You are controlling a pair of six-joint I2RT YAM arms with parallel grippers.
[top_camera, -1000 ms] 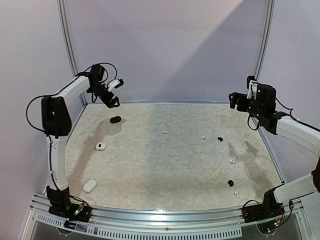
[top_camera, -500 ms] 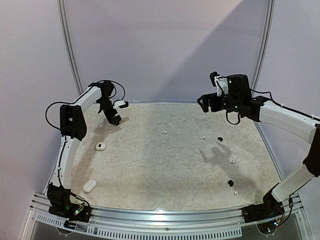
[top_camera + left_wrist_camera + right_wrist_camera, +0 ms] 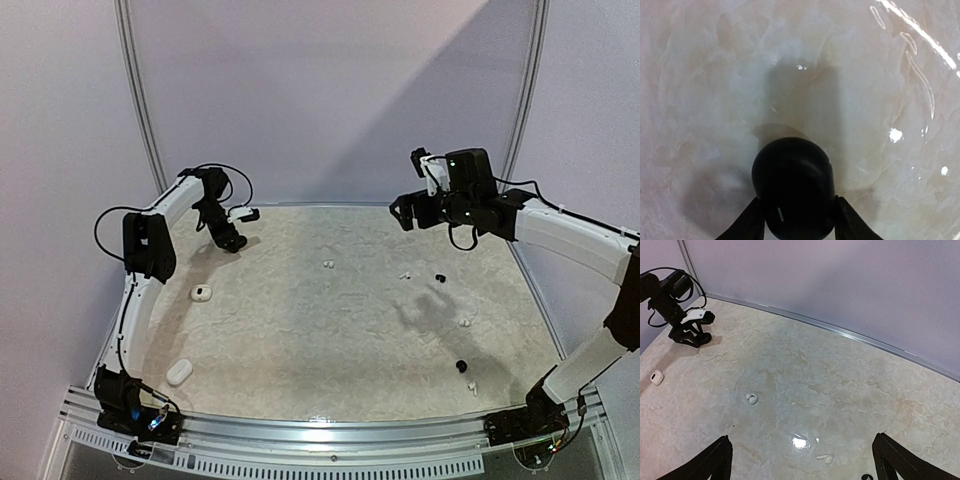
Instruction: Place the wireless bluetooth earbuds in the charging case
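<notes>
The black pebble-like charging case [image 3: 792, 175] lies on the table at the far left, and my left gripper [image 3: 797, 202] is shut on it, one finger [image 3: 747, 225] against each side. From above, the left gripper [image 3: 229, 240] is down at the table and hides that case. My right gripper [image 3: 404, 214] hangs open well above the far right of the table with nothing between its fingers [image 3: 715, 460]. Loose earbuds lie on the table: white ones [image 3: 327, 264] [image 3: 405, 275] [image 3: 463, 322] and black ones [image 3: 440, 277] [image 3: 461, 366].
Two white cases rest on the left side, one [image 3: 201, 293] midway and one [image 3: 179, 372] near the front edge. Another white bud [image 3: 471, 385] lies at the front right. A metal rail [image 3: 320, 205] borders the table's far edge.
My left gripper came down over the black case and its fingers closed onto it. My right arm swung left and inward over the table, still open.
</notes>
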